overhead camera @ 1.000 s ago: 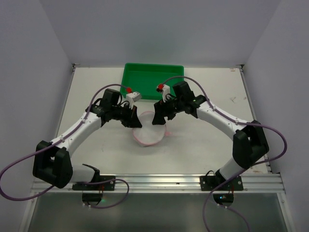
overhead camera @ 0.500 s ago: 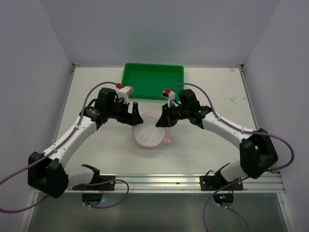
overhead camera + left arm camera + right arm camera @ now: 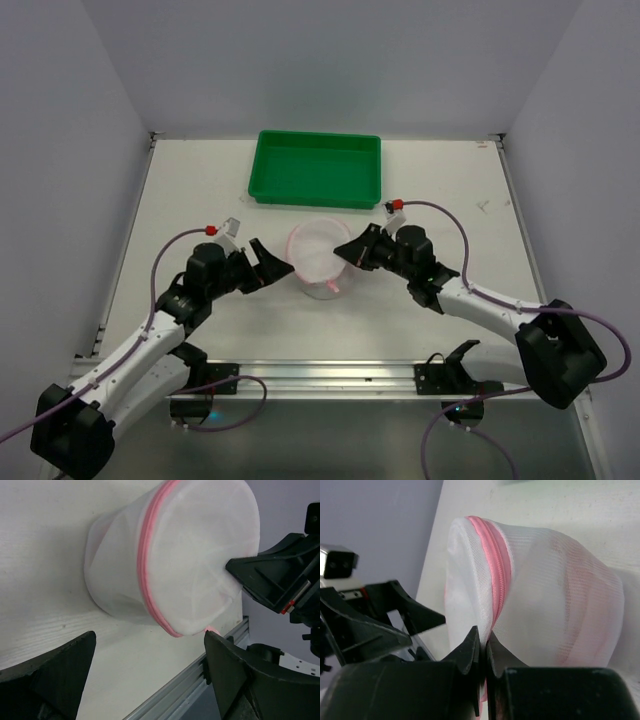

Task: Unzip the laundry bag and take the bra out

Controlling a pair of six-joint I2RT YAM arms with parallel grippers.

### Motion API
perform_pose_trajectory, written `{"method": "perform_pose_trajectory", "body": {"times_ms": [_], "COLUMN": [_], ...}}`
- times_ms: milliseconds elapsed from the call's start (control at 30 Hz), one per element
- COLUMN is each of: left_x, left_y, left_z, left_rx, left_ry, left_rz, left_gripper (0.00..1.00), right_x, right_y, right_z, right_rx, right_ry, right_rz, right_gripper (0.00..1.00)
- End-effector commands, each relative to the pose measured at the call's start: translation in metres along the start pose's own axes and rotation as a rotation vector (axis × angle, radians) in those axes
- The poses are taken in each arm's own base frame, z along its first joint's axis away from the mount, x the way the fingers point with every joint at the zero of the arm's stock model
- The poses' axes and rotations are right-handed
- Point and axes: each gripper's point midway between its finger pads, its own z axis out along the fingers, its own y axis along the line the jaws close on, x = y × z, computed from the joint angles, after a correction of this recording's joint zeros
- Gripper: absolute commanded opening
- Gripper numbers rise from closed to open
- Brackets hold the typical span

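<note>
At the centre of the top view, the laundry bag (image 3: 318,255) is pinched at its pink zipper (image 3: 499,575) by the closed right gripper (image 3: 347,252), likely for unzipping, while the left gripper (image 3: 272,262) is held wide open, empty.

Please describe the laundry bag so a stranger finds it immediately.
On the table, in front of the green tray, the laundry bag sits between the left gripper and the right gripper. It alone is round white mesh with a pink zipper.
</note>
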Motion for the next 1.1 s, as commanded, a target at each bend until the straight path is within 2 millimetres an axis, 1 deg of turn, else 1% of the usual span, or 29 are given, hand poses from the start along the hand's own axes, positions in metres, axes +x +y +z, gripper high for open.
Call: {"method": "perform_pose_trajectory", "body": {"times_ms": [0,33,67,100,167,200,233,300,333,400,433,533,567,667,700,767,800,867,900,933,967,1000,1033,1067], "left_x": [-0.023,-0.016,-0.016,-0.02,-0.013,-0.015,-0.009,-0.008,0.0,0.003,0.012,0.017,0.016,0.01,0.006,0.001,-0.001,-0.003,-0.003,-0.002,-0.002,-0.002,-0.002,-0.002], "left_y": [-0.045,-0.046,-0.048,-0.052,-0.053,-0.059,-0.058,-0.064,-0.061,-0.062,-0.06,-0.055,-0.055,-0.052,-0.055,-0.06,-0.06,-0.06,-0.061,-0.062,-0.062,-0.062,-0.063,-0.062], "left_z": [0.001,0.004,0.005,0.007,0.012,0.013,0.019,0.024,0.031,0.036,0.041,0.048,0.049,0.052,0.051,0.05,0.05,0.048,0.047,0.047,0.047,0.046,0.046,0.046], "left_rx": [0.187,0.195,0.205,0.22,0.227,0.253,0.25,0.262,0.247,0.242,0.23,0.209,0.211,0.199,0.214,0.234,0.234,0.245,0.25,0.251,0.252,0.256,0.258,0.255], "left_ry": [-0.124,-0.11,-0.116,-0.14,-0.127,-0.141,-0.119,-0.121,-0.094,-0.094,-0.073,-0.074,-0.083,-0.121,-0.14,-0.162,-0.172,-0.186,-0.187,-0.185,-0.184,-0.18,-0.18,-0.179], "left_rz": [-0.108,-0.115,-0.121,-0.134,-0.15,-0.149,-0.151,-0.157,-0.16,-0.186,-0.192,-0.21,-0.216,-0.223,-0.221,-0.204,-0.203,-0.201,-0.203,-0.205,-0.207,-0.206,-0.206,-0.207], "left_gripper": [0.92,0.91,0.91,0.9,0.88,0.87,0.86,0.85,0.84,0.81,0.8,0.76,0.74,0.64,0.56,0.49,0.37,0.24,0.12,0.05,0.0,0.0,0.0,0.0], "right_x": [-0.053,-0.052,-0.052,-0.053,-0.052,-0.053,-0.051,-0.049,-0.046,-0.043,-0.043,-0.042,-0.041,-0.038,-0.035,-0.028,-0.024,-0.018,-0.015,-0.014,-0.013,-0.012,-0.01,-0.01], "right_y": [0.045,0.043,0.044,0.044,0.044,0.044,0.043,0.044,0.044,0.046,0.046,0.048,0.048,0.046,0.044,0.042,0.04,0.036,0.032,0.029,0.027,0.024,0.015,0.01], "right_z": [-0.008,-0.009,-0.009,-0.01,-0.009,-0.009,-0.008,-0.007,-0.005,-0.005,-0.004,-0.004,-0.004,-0.004,-0.003,-0.003,-0.003,-0.004,-0.005,-0.006,-0.006,-0.007,-0.007,-0.008], "right_rx": [-0.145,-0.134,-0.137,-0.132,-0.132,-0.136,-0.136,-0.144,-0.15,-0.164,-0.167,-0.179,-0.177,-0.178,-0.172,-0.171,-0.164,-0.151,-0.134,-0.123,-0.112,-0.095,-0.036,0.008], "right_ry": [-0.261,-0.281,-0.291,-0.302,-0.31,-0.313,-0.309,-0.303,-0.299,-0.292,-0.29,-0.288,-0.287,-0.275,-0.266,-0.235,-0.22,-0.199,-0.189,-0.186,-0.182,-0.174,-0.148,-0.136], "right_rz": [0.094,0.102,0.109,0.115,0.133,0.14,0.155,0.163,0.168,0.181,0.185,0.186,0.188,0.184,0.184,0.183,0.178,0.155,0.147,0.13,0.083,0.05,-0.034,-0.065], "right_gripper": [0.0,0.0,0.0,0.0,0.0,0.0,0.0,0.0,0.0,0.0,0.0,0.0,0.0,0.0,0.0,0.0,0.0,0.0,0.0,0.01,0.07,0.16,0.4,0.49]}}
